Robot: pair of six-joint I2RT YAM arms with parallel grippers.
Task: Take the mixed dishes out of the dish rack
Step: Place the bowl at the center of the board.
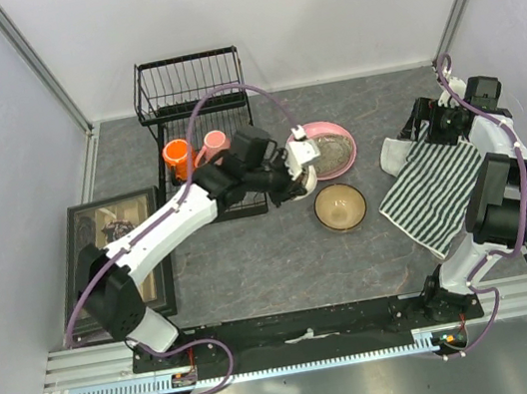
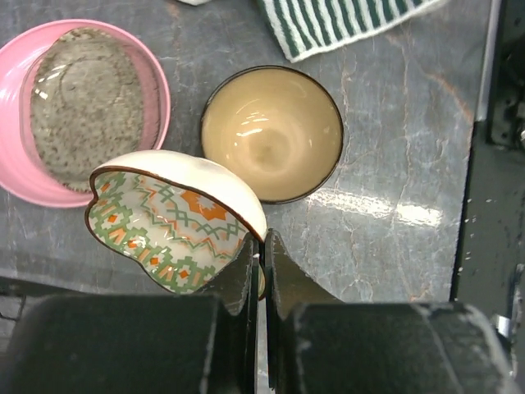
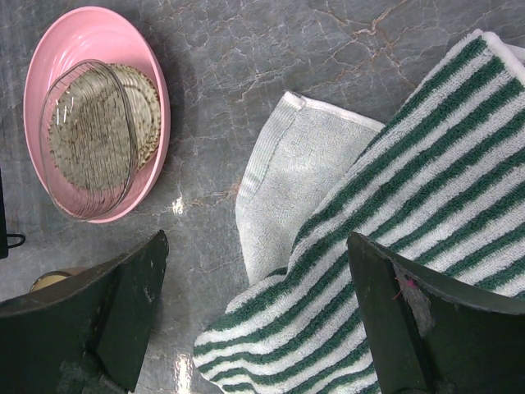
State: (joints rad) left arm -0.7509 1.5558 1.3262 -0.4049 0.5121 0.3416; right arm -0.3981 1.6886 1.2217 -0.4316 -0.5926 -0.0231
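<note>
My left gripper is shut on the rim of the small white patterned bowl, held tilted above the table beside the rack base; in the top view the gripper sits just left of the pink dish. The pink shallow dish and the tan-brown bowl stand on the table, also seen in the left wrist view as the dish and bowl. The orange mug and pink mug sit in the black wire dish rack. My right gripper is open and empty over the striped cloth.
The striped cloth lies on the table at the right, by my right arm. A black-framed box of trinkets lies at the left near my left arm's base. Metal frame posts and walls close in the table's sides and back.
</note>
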